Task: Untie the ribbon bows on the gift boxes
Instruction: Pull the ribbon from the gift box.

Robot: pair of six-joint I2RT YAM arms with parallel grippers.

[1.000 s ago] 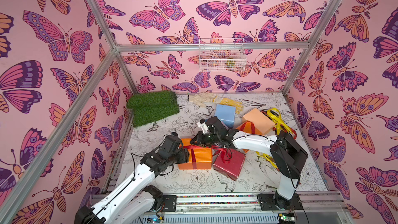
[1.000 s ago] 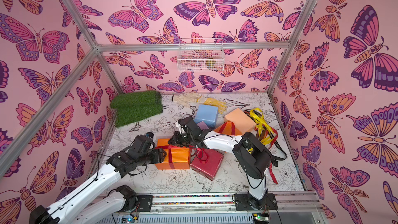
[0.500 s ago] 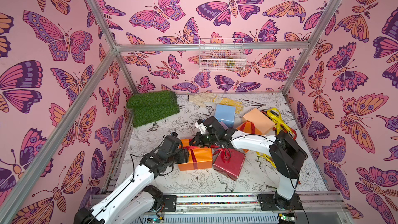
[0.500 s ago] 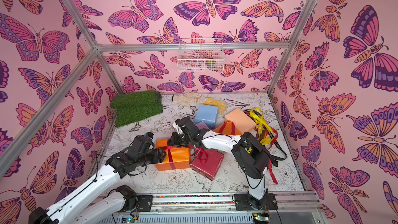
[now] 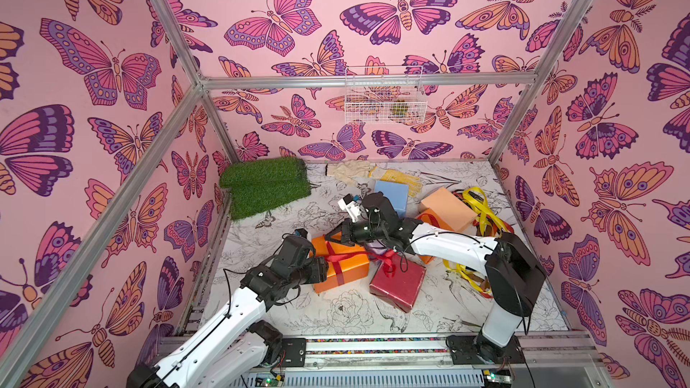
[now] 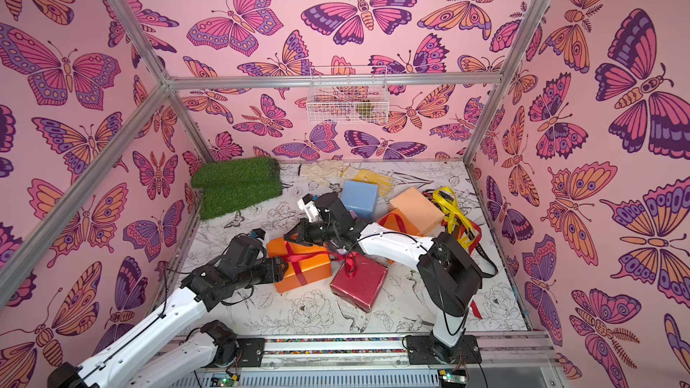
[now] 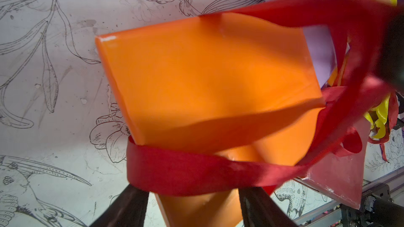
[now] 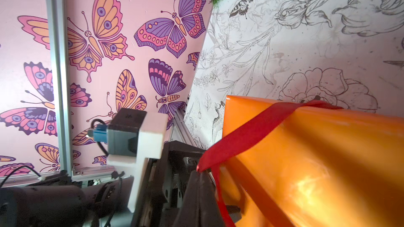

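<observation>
Red ribbon around the orange gift box, near-centre beside the dark red box, is pinched in the clenched right gripper; the left gripper clamps the box's left end.

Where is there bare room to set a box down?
Bare: the strip between the dark red box and the front rail, and between the turf mat and the orange box. Crowded: the far right, with the peach box and loose ribbons.
</observation>
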